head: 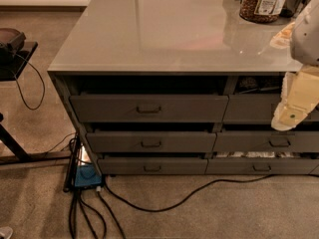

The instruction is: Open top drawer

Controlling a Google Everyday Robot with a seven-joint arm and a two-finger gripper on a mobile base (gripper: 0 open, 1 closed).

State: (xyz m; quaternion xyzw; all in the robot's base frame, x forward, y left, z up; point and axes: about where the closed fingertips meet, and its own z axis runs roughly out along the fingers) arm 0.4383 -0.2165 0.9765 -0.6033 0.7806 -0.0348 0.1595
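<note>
One top drawer (148, 108), seemingly ajar, well left of claw (286, 122).

text: none legible | jar (263, 1) label: unreadable | hand (288, 116): far right

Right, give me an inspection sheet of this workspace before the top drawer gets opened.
Surface: grey countertop, glossy.
Job's things: top drawer, wide grey front, small centred handle; nothing touching it.
Clutter: jar of brown contents at the countertop's far right.
Grippers: end effector at the right edge, in front of the right-hand drawers, apart from the top drawer.
Cables: black cable across the floor; more run to a blue box at the cabinet's left foot.
Surroundings: concrete floor; black stand at left.
</note>
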